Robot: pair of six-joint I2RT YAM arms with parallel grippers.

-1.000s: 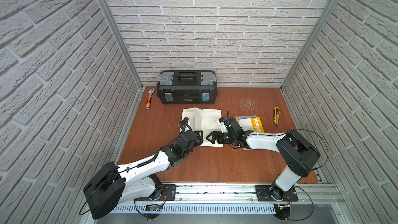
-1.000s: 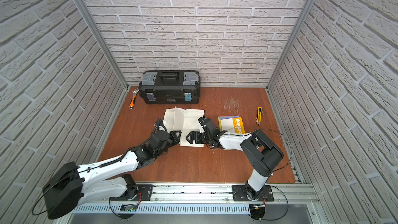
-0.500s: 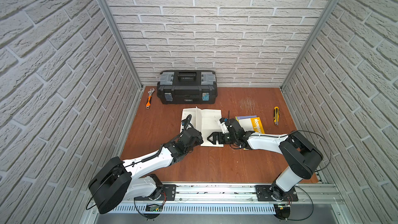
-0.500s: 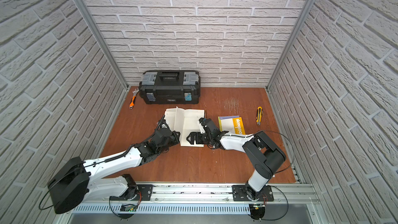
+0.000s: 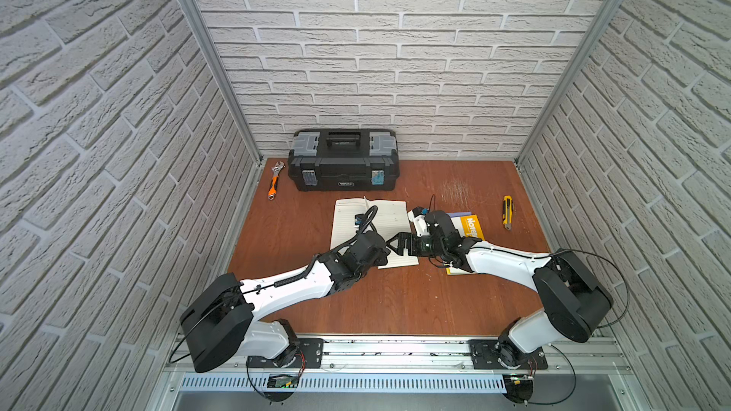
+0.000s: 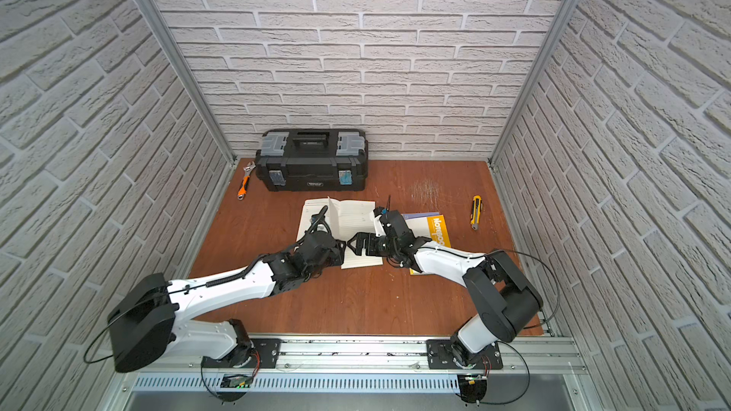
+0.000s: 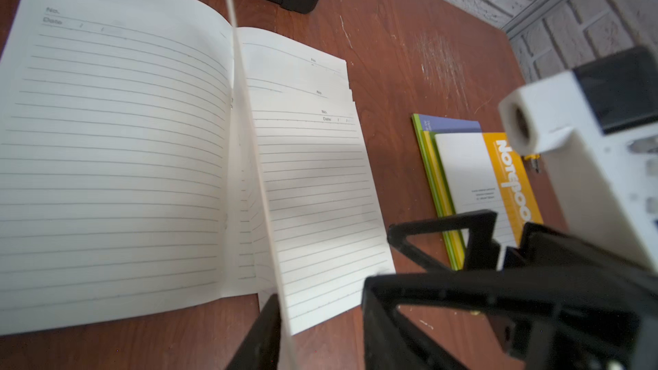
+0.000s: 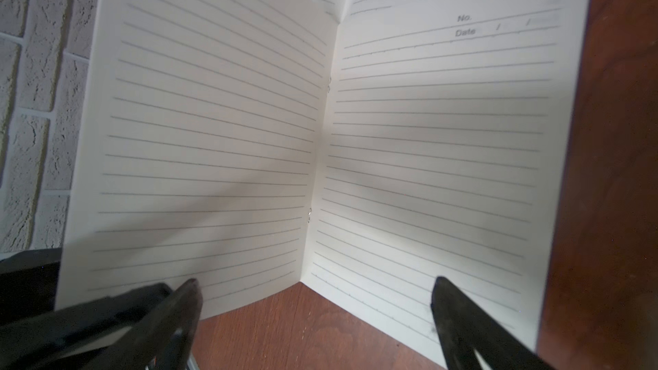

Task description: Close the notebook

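Note:
The notebook (image 5: 350,217) (image 6: 358,213) lies open on the wooden table, lined white pages up. One sheet (image 6: 334,217) (image 7: 254,144) stands upright from the spine. My left gripper (image 5: 382,250) (image 6: 342,247) (image 7: 320,318) is at the notebook's near edge, open. That sheet's lower corner is between its fingers, against one finger (image 7: 265,329). My right gripper (image 5: 395,246) (image 6: 353,245) (image 8: 315,290) faces it from the right, open wide. Its fingertips hover over the near edge, one finger (image 8: 448,307) above the flat right page (image 8: 438,137), the other by the raised sheet (image 8: 206,137).
A small stack of notebooks with a yellow cover (image 5: 470,225) (image 7: 463,172) lies right of the open one, under the right arm. A black toolbox (image 5: 343,160) stands at the back wall, an orange wrench (image 5: 274,181) to its left, a yellow utility knife (image 5: 507,212) at the right.
My left gripper has slid right along the notebook's near edge and now nearly meets the right gripper. The right arm has risen a little and moved back and to the right.

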